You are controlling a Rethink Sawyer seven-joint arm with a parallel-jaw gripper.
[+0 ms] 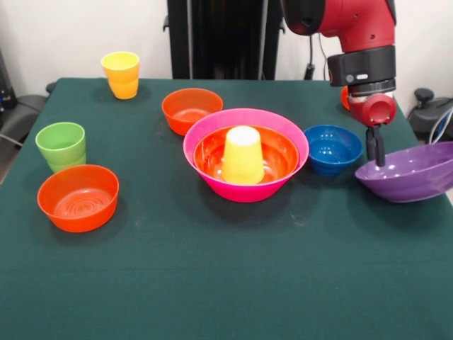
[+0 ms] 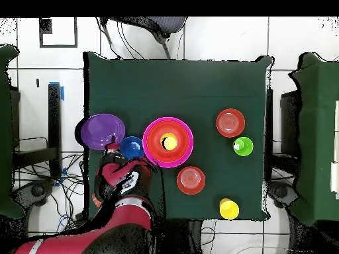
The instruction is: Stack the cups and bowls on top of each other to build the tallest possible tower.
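Observation:
The tower stands mid-table: the largest pink bowl point(image 1: 244, 191) holds the large orange bowl point(image 1: 279, 152), with a yellow cup point(image 1: 243, 156) upside down inside it. My gripper point(image 1: 374, 146) is to its right, shut on the near rim of the large purple bowl point(image 1: 410, 173), which is tilted at the table's right edge. In the overhead view the purple bowl point(image 2: 101, 131) overhangs the table's left edge beside the gripper point(image 2: 112, 147). The small blue bowl point(image 1: 333, 149) sits between the tower and the purple bowl.
Two small orange bowls point(image 1: 192, 110) point(image 1: 78, 197), a green cup point(image 1: 61, 146) and a second yellow cup point(image 1: 122, 74) stand on the left half. An orange thing point(image 1: 345, 98) shows partly behind the gripper at the far right.

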